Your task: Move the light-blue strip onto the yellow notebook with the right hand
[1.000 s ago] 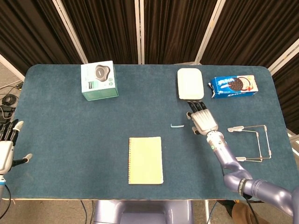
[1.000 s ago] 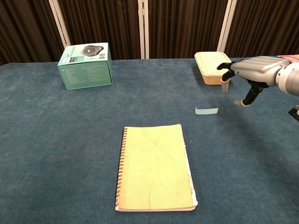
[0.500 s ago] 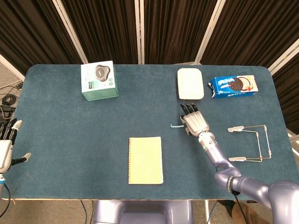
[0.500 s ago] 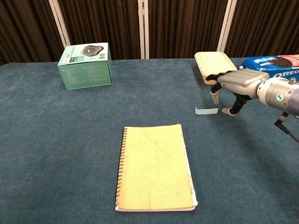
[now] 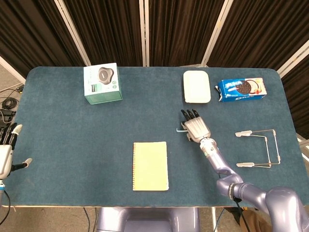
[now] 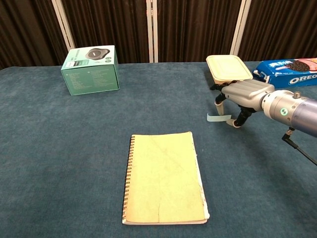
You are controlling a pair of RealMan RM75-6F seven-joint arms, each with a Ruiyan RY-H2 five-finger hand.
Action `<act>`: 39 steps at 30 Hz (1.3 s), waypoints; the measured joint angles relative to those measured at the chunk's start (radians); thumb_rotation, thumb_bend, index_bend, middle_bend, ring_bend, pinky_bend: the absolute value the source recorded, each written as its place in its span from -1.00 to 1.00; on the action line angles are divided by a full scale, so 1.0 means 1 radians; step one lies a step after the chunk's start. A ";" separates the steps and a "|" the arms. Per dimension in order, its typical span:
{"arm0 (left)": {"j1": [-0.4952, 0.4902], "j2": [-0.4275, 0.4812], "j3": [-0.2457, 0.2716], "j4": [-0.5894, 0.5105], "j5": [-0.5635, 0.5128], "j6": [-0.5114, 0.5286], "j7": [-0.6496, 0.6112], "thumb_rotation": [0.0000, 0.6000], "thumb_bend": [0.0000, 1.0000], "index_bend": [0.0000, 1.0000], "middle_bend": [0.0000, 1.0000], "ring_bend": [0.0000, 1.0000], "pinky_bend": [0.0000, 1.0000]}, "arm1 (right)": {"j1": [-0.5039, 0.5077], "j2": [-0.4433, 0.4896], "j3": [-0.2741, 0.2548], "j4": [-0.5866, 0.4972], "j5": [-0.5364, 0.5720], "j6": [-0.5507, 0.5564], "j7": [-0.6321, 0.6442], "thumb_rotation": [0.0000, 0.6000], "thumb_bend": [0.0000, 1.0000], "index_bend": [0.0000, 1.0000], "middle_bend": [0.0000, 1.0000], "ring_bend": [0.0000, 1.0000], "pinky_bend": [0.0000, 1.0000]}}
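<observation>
Right hand (image 6: 237,98) low over table, palm down, fingers spread and pointing downward, holding nothing. Left hand (image 5: 6,153) at table's edge, fingers extended, empty.

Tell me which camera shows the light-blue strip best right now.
The chest view. There the strip lies side-on on the table, most of it visible, with the right hand over its right end. In the head view only a short end shows, left of the hand.
</observation>
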 measured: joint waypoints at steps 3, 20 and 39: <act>-0.001 0.000 -0.001 0.002 -0.001 -0.002 -0.002 1.00 -1.00 -1.00 -1.00 -1.00 -1.00 | 0.004 -0.015 0.002 0.024 -0.003 0.001 0.010 1.00 -0.32 0.14 -1.00 -1.00 -1.00; -0.005 -0.004 0.002 0.003 0.000 -0.007 0.001 1.00 -1.00 -1.00 -1.00 -1.00 -1.00 | 0.000 0.022 -0.002 -0.027 -0.062 0.054 0.053 1.00 -0.18 0.36 -1.00 -1.00 -1.00; 0.002 0.017 0.015 -0.028 0.037 0.015 -0.024 1.00 -1.00 -1.00 -1.00 -1.00 -1.00 | -0.007 0.100 -0.100 -0.411 -0.296 0.190 -0.122 1.00 -0.17 0.39 -1.00 -1.00 -1.00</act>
